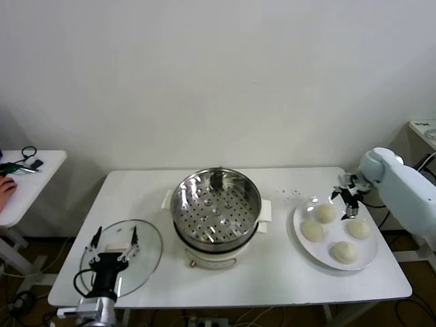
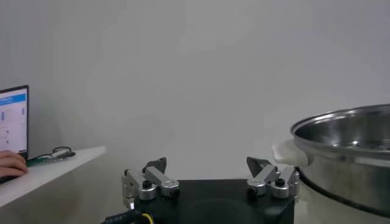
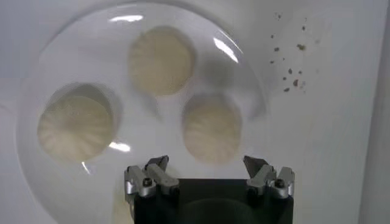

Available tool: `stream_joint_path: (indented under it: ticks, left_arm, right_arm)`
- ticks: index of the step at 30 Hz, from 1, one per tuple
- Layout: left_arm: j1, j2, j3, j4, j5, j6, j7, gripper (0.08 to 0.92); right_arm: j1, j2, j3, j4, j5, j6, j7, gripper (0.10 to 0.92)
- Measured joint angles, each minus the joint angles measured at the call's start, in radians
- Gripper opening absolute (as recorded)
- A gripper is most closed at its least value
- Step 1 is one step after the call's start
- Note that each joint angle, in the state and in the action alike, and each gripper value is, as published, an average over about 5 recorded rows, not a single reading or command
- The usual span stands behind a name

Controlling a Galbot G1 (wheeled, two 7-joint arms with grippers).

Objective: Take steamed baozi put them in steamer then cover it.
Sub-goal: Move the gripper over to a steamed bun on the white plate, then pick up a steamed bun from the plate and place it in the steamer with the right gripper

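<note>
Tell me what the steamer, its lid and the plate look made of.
Steamer: polished steel, mirror reflections, perforated tray; its base looks like white plastic. Lid: clear glass, table visible through it. Plate: glossy white, probably ceramic, with sharp highlights.

Plain white wall [image 1: 218, 75] fills the back, no windows or fixtures visible. Main white surface [image 1: 136, 197] stands in front of it, rectangular, rounded corners. A few dark crumbs [image 1: 293, 193] lie near its far right edge. Second white side table [image 1: 34, 174] sits off to the left, holding a laptop [image 2: 13, 122] and some cables [image 1: 27, 153]. Another bit of furniture [image 1: 424, 129] pokes in at far right. Light is even and diffuse, shadows soft.
</note>
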Motion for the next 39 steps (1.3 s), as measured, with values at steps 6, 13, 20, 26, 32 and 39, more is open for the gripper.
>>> stream_joint_path:
  ticks: [6, 13, 20, 26, 32, 39]
  left_arm:
    - [-0.005, -0.001, -0.002, 0.009, 0.004, 0.0, -0.003, 0.823]
    - [-0.007, -0.001, -0.004, 0.019, 0.008, 0.0, -0.004, 0.823]
    - [-0.007, -0.002, -0.005, 0.023, 0.011, 0.0, -0.006, 0.823]
    - [-0.003, -0.003, -0.011, 0.024, 0.012, -0.003, -0.007, 0.823]
    - [0.001, -0.003, -0.022, 0.023, 0.009, -0.005, -0.007, 0.823]
    - [0.007, -0.003, -0.031, 0.021, 0.007, -0.006, -0.007, 0.823]
  right_arm:
    - [0.0, 0.061, 0.024, -0.078, -0.055, 0.019, 0.009, 0.823]
    - [-0.003, 0.119, 0.059, -0.144, -0.104, 0.033, 0.016, 0.823]
    - [-0.004, 0.153, 0.08, -0.181, -0.138, 0.043, 0.016, 0.808]
    - [-0.004, 0.159, 0.094, -0.195, -0.148, 0.053, 0.011, 0.711]
    - [0.004, 0.155, 0.095, -0.197, -0.148, 0.063, 0.001, 0.665]
    - [0.026, 0.134, 0.064, -0.166, -0.113, 0.076, -0.018, 0.662]
